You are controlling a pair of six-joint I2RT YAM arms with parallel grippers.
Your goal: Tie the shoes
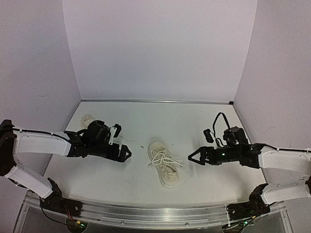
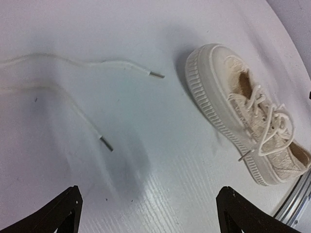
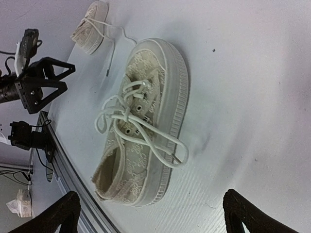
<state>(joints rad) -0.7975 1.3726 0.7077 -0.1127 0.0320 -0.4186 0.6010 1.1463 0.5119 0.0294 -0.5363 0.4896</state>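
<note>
Text check — nothing legible in any of the three views. No brand, label, number or sign can be read on the centre sneaker (image 3: 146, 121) or the far sneaker (image 3: 90, 26).

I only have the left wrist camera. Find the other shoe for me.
Observer: The second shoe sits near the far-left edge of the table, just beyond the left arm.
Operator: Now report the right arm's fingers.
Observer: The right fingers are open and empty, pointing at the centre shoe from its right side.
</note>
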